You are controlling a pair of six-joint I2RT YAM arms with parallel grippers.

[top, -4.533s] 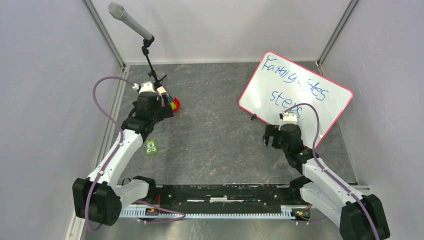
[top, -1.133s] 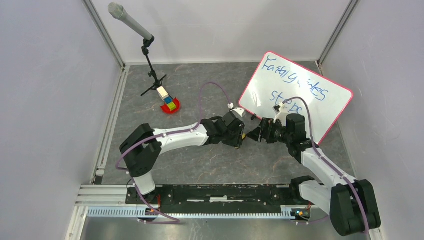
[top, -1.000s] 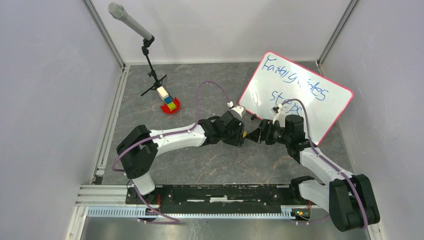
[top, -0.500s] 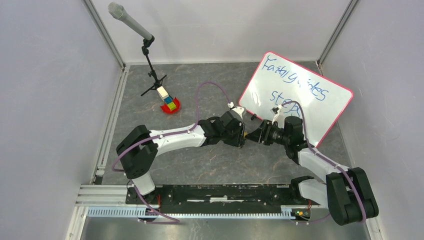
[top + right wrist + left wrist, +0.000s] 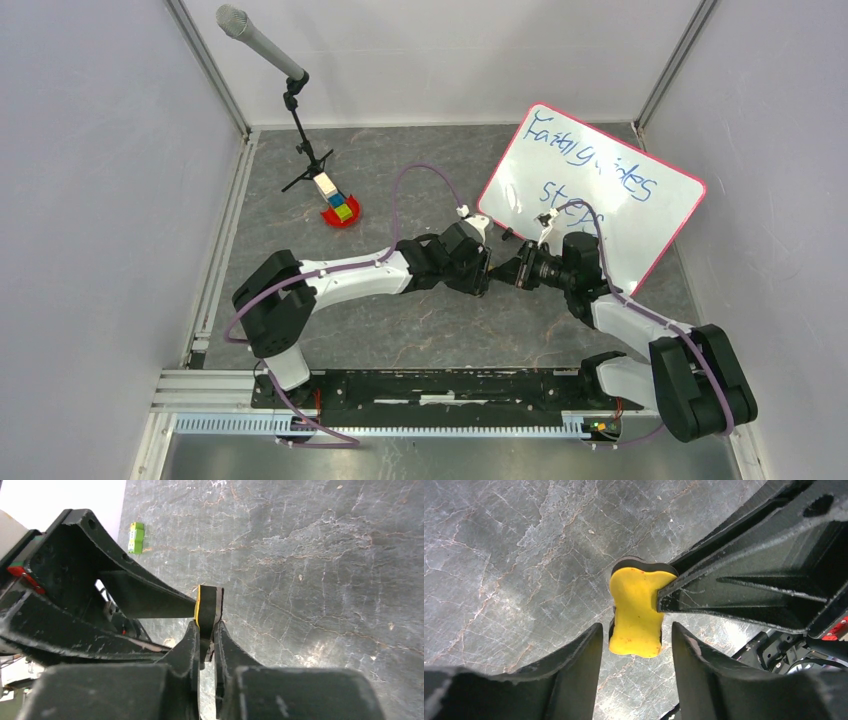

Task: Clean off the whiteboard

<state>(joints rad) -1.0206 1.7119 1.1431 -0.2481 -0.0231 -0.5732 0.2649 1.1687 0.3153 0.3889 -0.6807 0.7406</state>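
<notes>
1. Between my 2 wrists at mid-table hangs the yellow eraser [image 5: 636, 612]; my right pincer [image 5: 205, 626] is clenched on it, 1 finger on the yellow face and 1 on the dark felt side
2. My left pincer [image 5: 636, 630] is spread, its fingers flanking the eraser's narrow sides with what looks like a sliver of gap on each, so I judge the right alone carries it
3. Off to the right and farther back lies the whiteboard [image 5: 600, 205], its near long edge hidden behind my right wrist in the overhead view; the right arm is plainly the nearer, and the left would have to reach across
4. Its long axis slants from far-left to near-right, and the blue handwriting [image 5: 590, 162] runs along that slant in 2 lines, so strokes ought to follow it
5. The coming move, as I judge it: draw right and back, away from the left pincer, and turn the felt side down onto the board
6. Bare grey table [image 5: 420, 170] lies left of the board; the right wall sits close to its right corner and the back wall near its far corner, so sweeps must stop short of the pink frame [image 5: 483, 207]
7. The microphone stand [image 5: 300, 150] and the red dish of blocks [image 5: 340, 211] stand well apart at far-left, no hindrance
</notes>
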